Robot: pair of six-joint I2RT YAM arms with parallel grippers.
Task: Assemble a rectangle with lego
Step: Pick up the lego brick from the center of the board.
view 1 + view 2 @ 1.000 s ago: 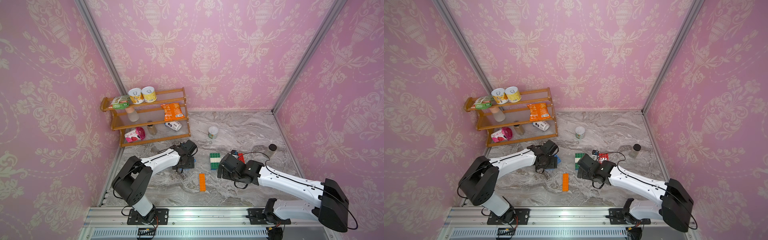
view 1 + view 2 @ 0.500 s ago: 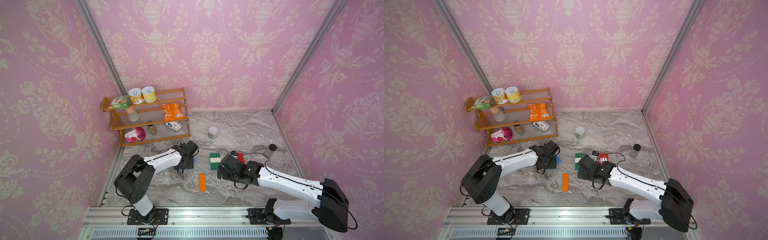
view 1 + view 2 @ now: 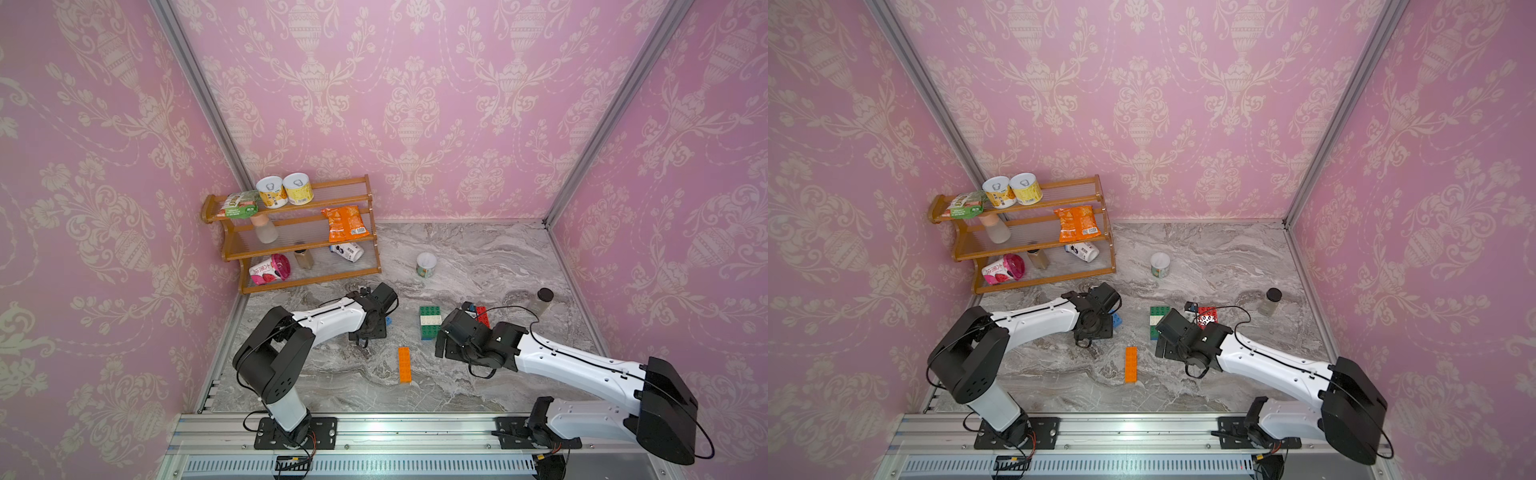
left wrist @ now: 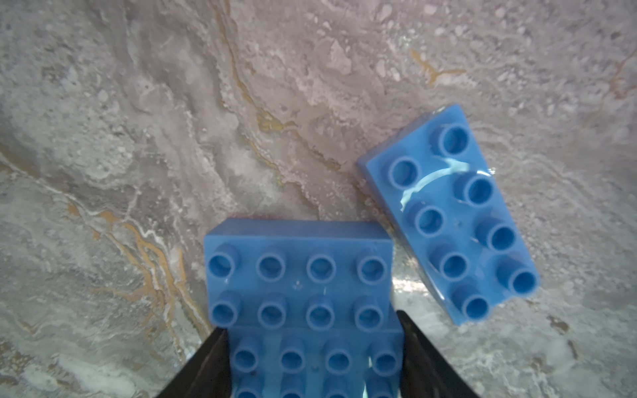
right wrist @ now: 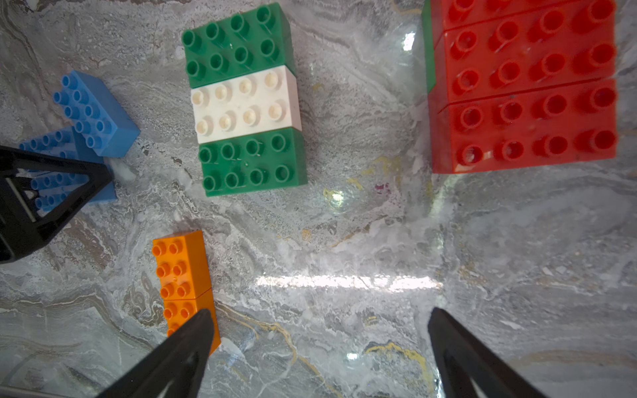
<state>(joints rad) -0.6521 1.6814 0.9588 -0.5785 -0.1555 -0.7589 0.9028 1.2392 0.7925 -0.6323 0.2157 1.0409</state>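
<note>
Partway, I judge: green-white-green slab point(image 5: 248, 103), red block point(image 5: 524, 93), orange strip point(image 5: 182, 275) and loose blue brick point(image 4: 448, 213) lie apart on the marble surface point(image 5: 344, 224), no single rectangle yet; left tool point(image 4: 310, 325) pinches the joined blue bricks point(image 4: 303, 293), right tool point(image 5: 320, 312) spread wide, empty.

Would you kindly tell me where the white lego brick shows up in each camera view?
Top view: white brick, mid-table between two green bricks.
Top view: the same spot.
Left wrist: not in it; only blue bricks.
Right wrist: between the same green bricks.
Landmark: the orange bricks nearby, absent only from the left wrist.
</note>
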